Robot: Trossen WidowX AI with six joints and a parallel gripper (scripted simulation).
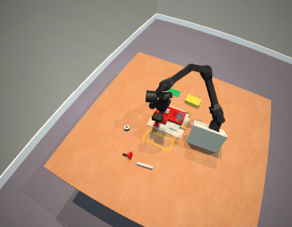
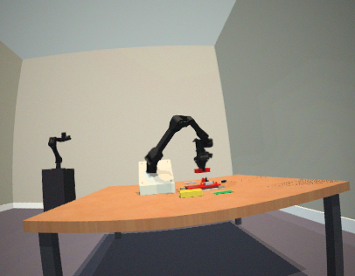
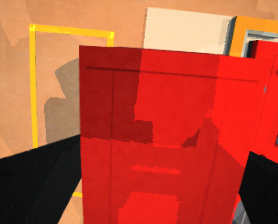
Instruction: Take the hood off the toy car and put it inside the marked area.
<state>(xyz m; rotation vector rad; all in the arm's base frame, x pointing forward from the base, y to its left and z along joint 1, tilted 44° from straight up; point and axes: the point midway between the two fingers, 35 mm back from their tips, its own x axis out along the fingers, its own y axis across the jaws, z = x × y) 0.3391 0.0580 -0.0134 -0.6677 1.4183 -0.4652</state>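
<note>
My gripper [image 1: 157,117] [image 2: 202,168] [image 3: 161,149] is shut on the red hood [image 1: 162,119] [image 2: 205,170] [image 3: 150,100], a flat red panel, and holds it up in the air above the car. The red toy car [image 1: 178,116] [image 2: 198,186] sits on a pale board [image 1: 174,131] [image 3: 185,31]; its edge shows at the right in the wrist view. The marked area is a yellow outline [image 1: 156,144] [image 3: 34,90] on the table beside the board, partly behind the hood in the wrist view, with shadow inside it. Gripper and arm hide part of the car in the top view.
A yellow block [image 1: 193,100] [image 2: 191,193] and a green plate [image 1: 174,92] [image 2: 224,192] lie behind the car. A white ring [image 1: 126,128], a red-and-black piece [image 1: 129,155] and a white bar [image 1: 144,165] lie around the marked area. The arm's base box [image 1: 207,139] stands right of the board.
</note>
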